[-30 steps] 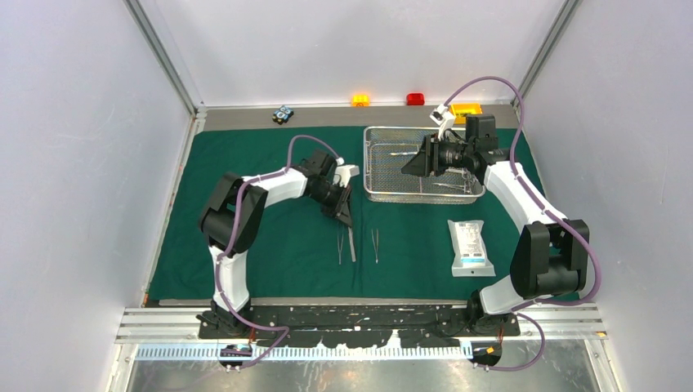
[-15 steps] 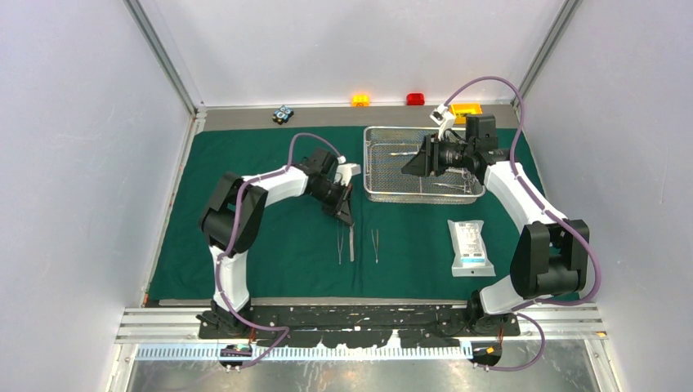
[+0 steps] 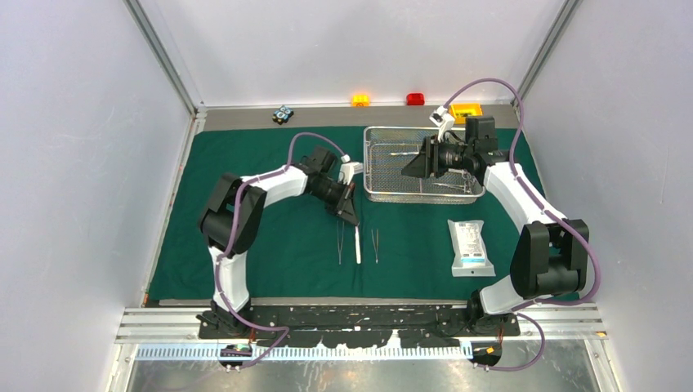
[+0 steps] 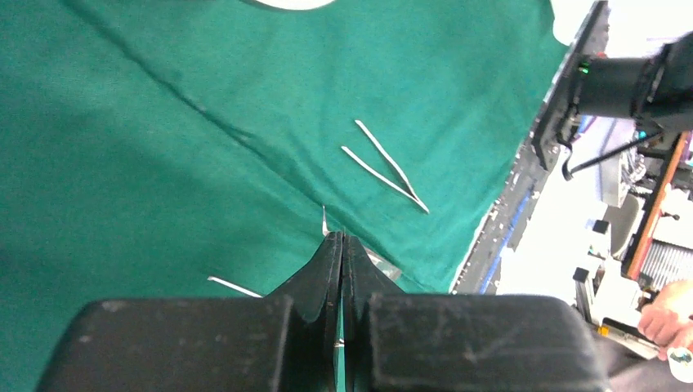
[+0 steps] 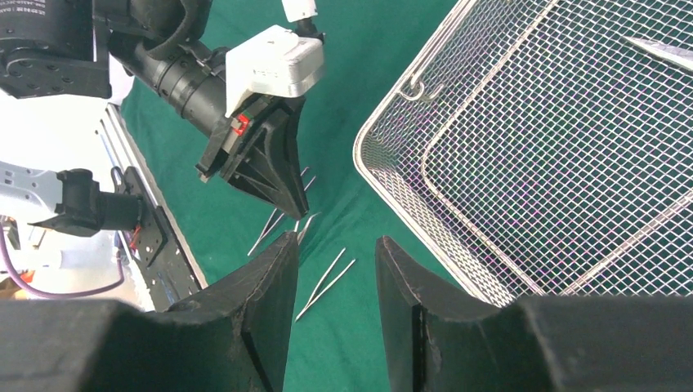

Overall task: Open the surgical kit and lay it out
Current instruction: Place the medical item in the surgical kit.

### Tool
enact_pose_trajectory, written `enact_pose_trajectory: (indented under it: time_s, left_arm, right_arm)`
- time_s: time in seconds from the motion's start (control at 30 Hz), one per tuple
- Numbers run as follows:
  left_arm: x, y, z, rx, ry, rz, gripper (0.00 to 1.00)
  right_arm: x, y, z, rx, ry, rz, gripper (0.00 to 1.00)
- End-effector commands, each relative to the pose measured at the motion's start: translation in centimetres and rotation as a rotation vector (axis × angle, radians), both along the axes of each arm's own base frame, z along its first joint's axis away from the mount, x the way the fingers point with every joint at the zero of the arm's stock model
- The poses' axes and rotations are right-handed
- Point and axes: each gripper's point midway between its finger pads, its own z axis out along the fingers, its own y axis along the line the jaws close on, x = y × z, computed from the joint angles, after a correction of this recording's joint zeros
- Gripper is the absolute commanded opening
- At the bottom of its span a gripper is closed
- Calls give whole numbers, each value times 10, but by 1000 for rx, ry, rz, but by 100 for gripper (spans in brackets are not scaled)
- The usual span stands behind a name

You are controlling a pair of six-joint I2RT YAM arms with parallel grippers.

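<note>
1. Green drape (image 3: 270, 245) lies spread flat over the surface, filling the middle of the overhead frame, with the kit's pieces out on it.
2. Upper right of centre sits the wire-mesh tray (image 3: 365, 167), with a couple of slim silver tools inside.
3. Down at frame centre, just off the tray's lower left corner, the left gripper (image 3: 352, 219) has its jaws pressed right together on the top end of the forceps (image 3: 357, 245). In the left wrist view a sliver of silver pokes out past the tips.
4. From those tips the forceps run straight down the frame toward the arm bases. Whether the far end rests on the cloth, I cannot tell.
5. Flanking them are a second thin silver tool (image 3: 340, 245) just to the left and the V-shaped tweezers (image 3: 375, 245) just to the right, all three side by side and apart.
6. Lower right, below the tray and clear of it, the flat white pouch (image 3: 471, 247) lies on the drape.
7. Over the tray's left half, the right gripper (image 3: 406, 169) points to frame left, its fingers (image 5: 270, 278) parted about halfway with nothing between them.
8. Along the top edge, off the drape, are an orange block (image 3: 359, 100), a red block (image 3: 415, 99) and a yellow box (image 3: 465, 110).
</note>
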Motion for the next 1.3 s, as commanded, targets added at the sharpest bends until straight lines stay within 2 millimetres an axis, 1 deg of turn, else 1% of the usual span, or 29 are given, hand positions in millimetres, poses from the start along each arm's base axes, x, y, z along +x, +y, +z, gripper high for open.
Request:
enact_pose_trajectory:
  time_s: [0.0,0.17,0.27,0.4,0.5,0.67,0.8,0.97,1.03,1.27]
  left_arm:
    - [-7,-12,58,-181,-122,-91,0]
    - [-7,-13,97,-254,-231,-118,0]
    - [-5,-15,121,-299,-287,-130,0]
    - [-6,-17,147,-354,-341,-156,0]
    - [-4,-18,156,-368,-365,-162,0]
    - [4,-17,169,-383,-386,-139,0]
    - [10,-19,183,-423,-374,-119,0]
    - [6,-22,197,-464,-358,-123,0]
    - [4,-22,202,-476,-352,-123,0]
    - [-3,-23,210,-510,-303,-125,0]
  right_arm:
    - [-4,3,10,20,-66,42,45]
    - [-19,17,3,-4,-105,126,45]
    - [-26,27,-3,-14,-99,169,45]
    - [-40,45,-11,-28,-79,255,45]
    - [-49,54,-14,-34,-83,305,45]
    - [-59,61,-11,-37,-104,364,45]
    - [-69,67,-11,-100,-151,422,45]
    - [-73,73,-14,-182,-223,458,48]
    - [-72,76,-11,-201,-246,470,49]
    - [-69,90,-15,-279,-298,493,55]
